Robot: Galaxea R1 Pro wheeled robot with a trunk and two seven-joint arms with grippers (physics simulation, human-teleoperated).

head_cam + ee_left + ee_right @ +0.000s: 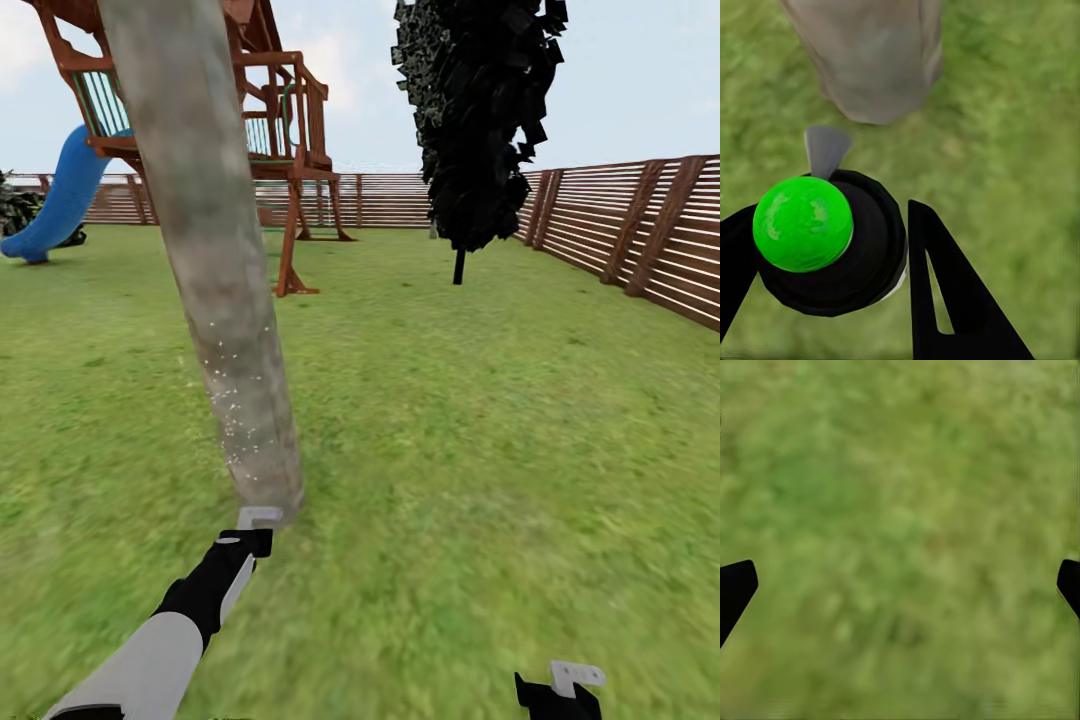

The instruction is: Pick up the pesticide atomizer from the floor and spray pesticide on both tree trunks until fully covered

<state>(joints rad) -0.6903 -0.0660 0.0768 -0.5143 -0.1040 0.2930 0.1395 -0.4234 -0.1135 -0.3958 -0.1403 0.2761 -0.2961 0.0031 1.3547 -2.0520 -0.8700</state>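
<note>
The pesticide atomizer (832, 240), a dark bottle with a bright green ball on it, sits between the black fingers of my left gripper (832, 211), which is shut on it. Its pale grey spray head (825, 148) points at the foot of a thick, mottled grey-brown tree trunk (870, 60) a short way off. From the head camera the leaning tree trunk (215, 280) rises from the grass, speckled with white droplets on its lower part. The left gripper (245, 545) holds the atomizer (260, 517) just below its base. My right gripper (560, 690) hangs low over grass, open (900, 585) and empty.
A wooden play tower (280, 130) with a blue slide (60, 200) stands behind the trunk. A black-leaved cone tree (480, 120) stands at the back right. A brown slat fence (640, 230) runs along the back and right. Green lawn (480, 420) spreads to the right.
</note>
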